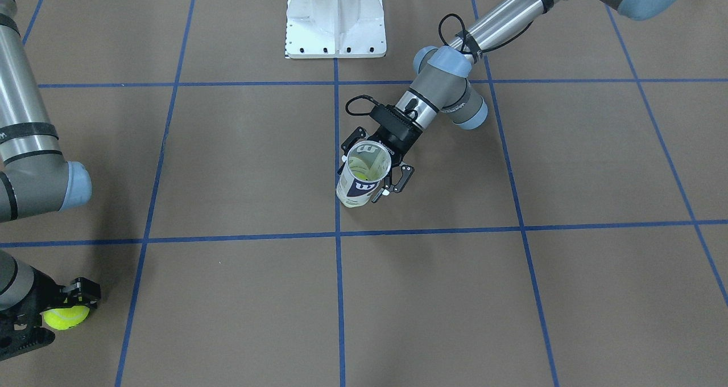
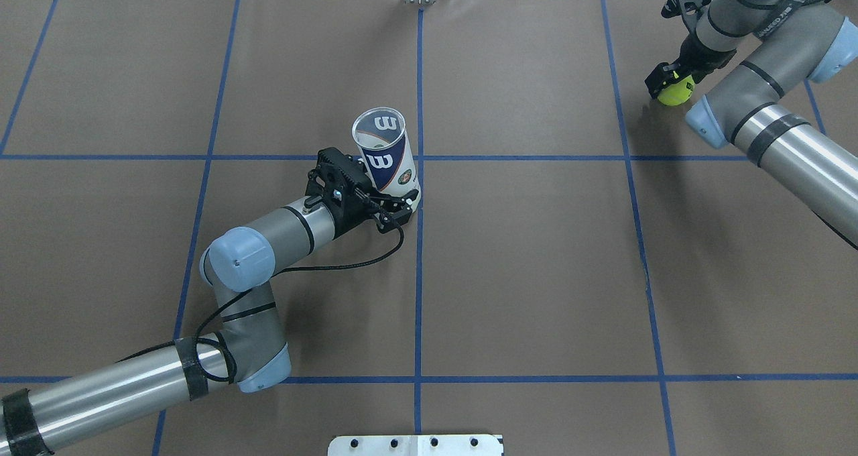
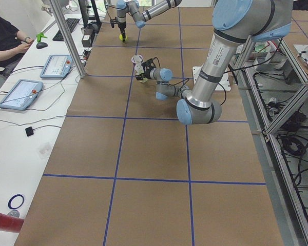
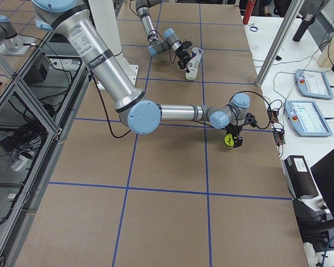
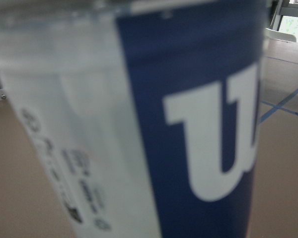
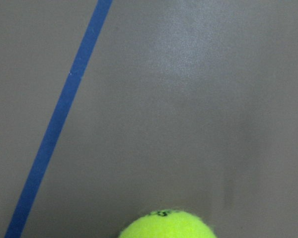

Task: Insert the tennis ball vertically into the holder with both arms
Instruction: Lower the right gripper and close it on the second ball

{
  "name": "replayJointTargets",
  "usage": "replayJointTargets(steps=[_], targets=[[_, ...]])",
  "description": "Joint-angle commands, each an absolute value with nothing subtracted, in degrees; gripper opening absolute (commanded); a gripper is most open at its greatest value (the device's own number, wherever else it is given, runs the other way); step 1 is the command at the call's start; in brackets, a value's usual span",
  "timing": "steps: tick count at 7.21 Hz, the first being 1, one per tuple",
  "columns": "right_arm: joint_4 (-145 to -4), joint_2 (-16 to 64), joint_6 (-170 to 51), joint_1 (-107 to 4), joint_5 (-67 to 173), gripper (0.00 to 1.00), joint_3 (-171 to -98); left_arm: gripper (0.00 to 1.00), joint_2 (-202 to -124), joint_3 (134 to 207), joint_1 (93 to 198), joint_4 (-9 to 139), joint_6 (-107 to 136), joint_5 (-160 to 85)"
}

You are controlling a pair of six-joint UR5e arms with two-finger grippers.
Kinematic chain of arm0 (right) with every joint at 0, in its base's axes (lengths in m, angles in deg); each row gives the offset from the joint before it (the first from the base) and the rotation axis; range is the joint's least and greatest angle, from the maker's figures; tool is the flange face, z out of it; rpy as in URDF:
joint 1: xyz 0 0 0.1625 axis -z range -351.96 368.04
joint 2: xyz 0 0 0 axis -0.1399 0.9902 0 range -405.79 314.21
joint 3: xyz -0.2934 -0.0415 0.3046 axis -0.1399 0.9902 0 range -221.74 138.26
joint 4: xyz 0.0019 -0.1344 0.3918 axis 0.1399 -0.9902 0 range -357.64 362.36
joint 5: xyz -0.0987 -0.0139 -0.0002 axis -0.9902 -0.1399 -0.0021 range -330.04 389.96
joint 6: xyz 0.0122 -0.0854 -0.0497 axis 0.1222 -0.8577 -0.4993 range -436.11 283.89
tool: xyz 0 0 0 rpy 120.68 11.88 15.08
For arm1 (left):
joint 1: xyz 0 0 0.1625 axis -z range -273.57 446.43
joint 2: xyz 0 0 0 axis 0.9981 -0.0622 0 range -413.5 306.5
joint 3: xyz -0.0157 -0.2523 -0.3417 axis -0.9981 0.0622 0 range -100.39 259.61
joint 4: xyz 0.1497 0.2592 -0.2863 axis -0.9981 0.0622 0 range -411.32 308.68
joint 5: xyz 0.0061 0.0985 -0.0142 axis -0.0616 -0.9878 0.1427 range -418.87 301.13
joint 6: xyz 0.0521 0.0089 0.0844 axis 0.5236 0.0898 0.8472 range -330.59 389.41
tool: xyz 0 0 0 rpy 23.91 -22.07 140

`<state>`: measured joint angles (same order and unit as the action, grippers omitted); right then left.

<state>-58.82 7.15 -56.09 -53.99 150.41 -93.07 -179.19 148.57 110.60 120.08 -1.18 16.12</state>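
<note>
While the left gripper (image 2: 385,204) stays open around the upright can (image 2: 387,159) at mid-table, the right gripper (image 2: 672,84) closes on the ball (image 2: 675,92) far off. The 2 should meet with the ball centred above the open mouth, then descend straight.

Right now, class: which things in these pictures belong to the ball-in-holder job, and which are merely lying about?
Job:
holder, upright between left gripper's open fingers
tennis ball, between right gripper's open fingers

Lying about:
white pedestal base
tablets on side bench
keyboard
</note>
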Motion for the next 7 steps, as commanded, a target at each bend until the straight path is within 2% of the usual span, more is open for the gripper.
replayJointTargets(steps=[1, 3, 5, 7], targets=[[-58.9, 6.9, -56.0, -53.9, 149.9, 0.00, -93.2, 0.99, -179.2, 148.5, 110.7, 120.0, -1.2, 16.2], [-59.4, 6.6, -55.6, -54.6, 150.8, 0.00, -95.9, 0.99, -179.2, 148.5, 110.7, 120.0, -1.3, 16.2], [-66.3, 3.4, -52.2, -57.3, 157.7, 0.00, -101.6, 0.99, -179.2, 148.5, 110.7, 120.0, -1.3, 16.2], [-68.2, -2.0, -37.0, -56.6, 163.0, 0.00, -106.2, 0.99, -179.3, 148.7, 110.6, 120.1, -1.4, 16.2]])
